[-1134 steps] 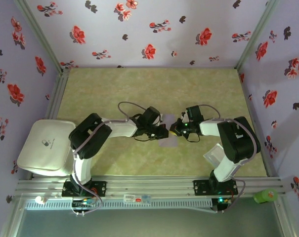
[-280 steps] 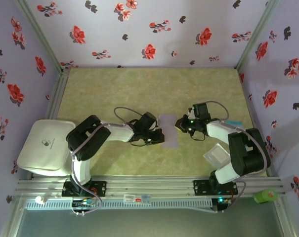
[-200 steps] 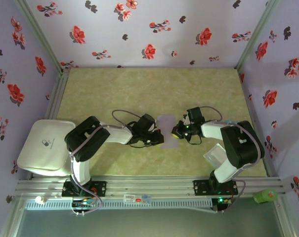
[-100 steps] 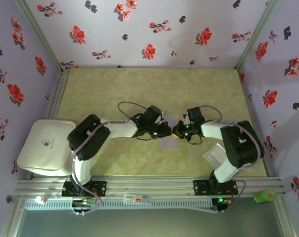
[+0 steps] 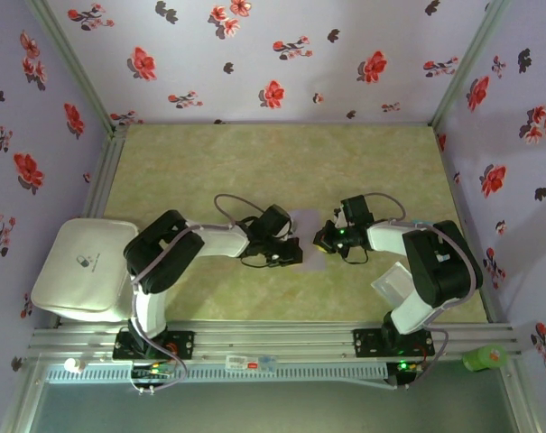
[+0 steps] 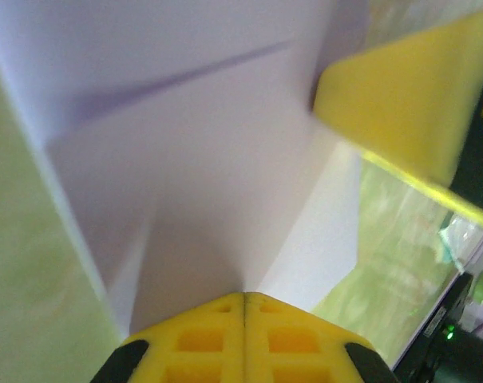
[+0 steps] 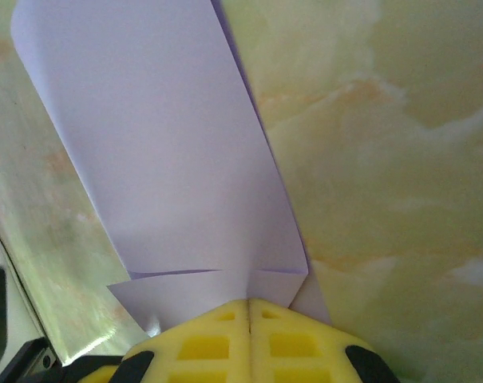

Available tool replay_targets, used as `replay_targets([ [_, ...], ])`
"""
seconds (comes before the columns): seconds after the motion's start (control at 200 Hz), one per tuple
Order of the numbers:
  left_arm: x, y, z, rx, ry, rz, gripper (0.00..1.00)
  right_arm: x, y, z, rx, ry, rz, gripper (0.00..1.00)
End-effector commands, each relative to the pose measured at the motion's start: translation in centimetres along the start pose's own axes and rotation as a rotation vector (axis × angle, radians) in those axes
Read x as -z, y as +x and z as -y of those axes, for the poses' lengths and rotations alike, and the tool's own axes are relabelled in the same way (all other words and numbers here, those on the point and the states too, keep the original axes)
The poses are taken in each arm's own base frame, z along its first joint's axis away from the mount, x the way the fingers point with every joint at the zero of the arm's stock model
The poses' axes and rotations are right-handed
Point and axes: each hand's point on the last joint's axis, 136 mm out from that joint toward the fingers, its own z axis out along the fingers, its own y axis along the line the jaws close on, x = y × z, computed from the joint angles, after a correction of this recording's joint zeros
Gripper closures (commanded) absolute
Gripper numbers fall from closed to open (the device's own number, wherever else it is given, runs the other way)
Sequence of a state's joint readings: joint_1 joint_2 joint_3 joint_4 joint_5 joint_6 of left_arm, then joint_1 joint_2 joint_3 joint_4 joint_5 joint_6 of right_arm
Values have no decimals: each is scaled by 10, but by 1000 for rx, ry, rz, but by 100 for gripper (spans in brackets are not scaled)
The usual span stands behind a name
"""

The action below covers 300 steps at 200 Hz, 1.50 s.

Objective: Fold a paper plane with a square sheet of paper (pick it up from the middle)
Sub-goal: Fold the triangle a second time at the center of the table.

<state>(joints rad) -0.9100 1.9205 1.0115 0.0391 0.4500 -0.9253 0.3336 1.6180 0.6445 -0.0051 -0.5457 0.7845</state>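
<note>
Square sheet of paper (image 5: 306,222), pale lavender, partly folded, lying near the middle of the green marbled surface (image 5: 209,162) between the two claws. In the right wrist view the sheet (image 7: 169,144) appears as a long doubled strip, flat on the surface, with a short cross-crease and a loose flap at its near end. In the left wrist view the paper (image 6: 209,159) lifts off the surface, and its creases run together toward the claw tips.

Left claw (image 5: 291,252): jaws closed, tips meeting at a single seam (image 6: 243,299). The paper converges on that seam, so it appears pinched there, probably so that one edge can be raised and carried over.

Right claw (image 5: 324,239): jaws closed, tips together (image 7: 249,307) at the near folded edge of the strip. Whether they pinch that edge or only press it down cannot be told. Either way the likely purpose is to anchor the far side while the other arm works, since thin paper slides easily on a smooth surface. One yellow finger (image 6: 401,96) of this claw lies over the sheet in the left wrist view, so the two claws work close together.

The folding is judged to be at an early stage: no pointed dart shape is formed yet.

Aside, near the left arm's base, a white box (image 5: 83,271), well apart from the work.
</note>
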Motion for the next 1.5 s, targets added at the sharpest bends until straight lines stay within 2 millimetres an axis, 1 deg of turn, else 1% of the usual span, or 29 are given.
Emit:
replay_targets([
  [0.0, 9, 32, -22, -21, -85, -93, 98, -4, 10, 37, -46, 136, -24, 100],
  [0.095, 17, 37, -20, -35, -82, -96, 98, -5, 10, 36, -46, 128, -27, 100],
  [0.145, 21, 36, -15, -51, -67, -86, 98, -5, 10, 34, -43, 116, -30, 100],
  [0.21, 29, 30, -2, -79, -39, -58, 98, -5, 10, 25, -36, 77, -34, 99],
  [0.265, 37, 22, 11, -115, -7, -22, 98, -4, 9, 15, -31, 37, -31, 98],
  [0.345, 48, 6, 23, -150, 35, 39, 98, 2, 3, -2, -15, -11, -2, 95],
  [0.45, 61, -23, 28, -134, 61, 100, 97, 16, -3, -24, 20, -61, 34, 89],
  [0.52, 65, -35, 31, -140, 53, 106, 94, 28, -8, -30, 32, -56, 83, 86],
  [0.58, 63, -42, 33, -146, 42, 102, 94, 40, -10, -34, 42, -52, 124, 83],
  [0.63, 60, -46, 33, -145, 27, 89, 95, 49, -11, -34, 42, -40, 156, 80],
  [0.71, 51, -48, 29, -153, 10, 65, 95, 59, -8, -30, 20, -17, 191, 79],
  [0.775, 44, -50, 28, -157, 5, 56, 95, 64, -3, -24, -9, -9, 203, 75],
  [0.845, 39, -52, 25, -160, -10, 39, 96, 65, 5, -20, -41, -19, 191, 71],
  [0.99, 30, -53, 14, -161, -45, 19, 96, 62, 24, -16, -86, -49, 133, 67],
  [1.06, 25, -52, 8, -161, -60, 12, 96, 59, 33, -10, -100, -36, 103, 64],
  [1.175, 17, -50, -2, -154, -71, 6, 97, 53, 44, 1, -117, 14, 53, 64],
  [1.215, 14, -49, -6, -149, -76, 3, 97, 51, 46, 4, -125, 22, 39, 64],
  [1.295, 9, -44, -16, -136, -96, -13, 98, 47, 49, 2, -124, 18, 19, 64],
  [1.36, 8, -41, -19, -128, -95, -13, 98, 44, 49, 1, -119, 22, 11, 64],
  [1.495, 5, -34, -30, -112, -111, -24, 99, 38, 53, 9, -126, 69, -9, 63],
])
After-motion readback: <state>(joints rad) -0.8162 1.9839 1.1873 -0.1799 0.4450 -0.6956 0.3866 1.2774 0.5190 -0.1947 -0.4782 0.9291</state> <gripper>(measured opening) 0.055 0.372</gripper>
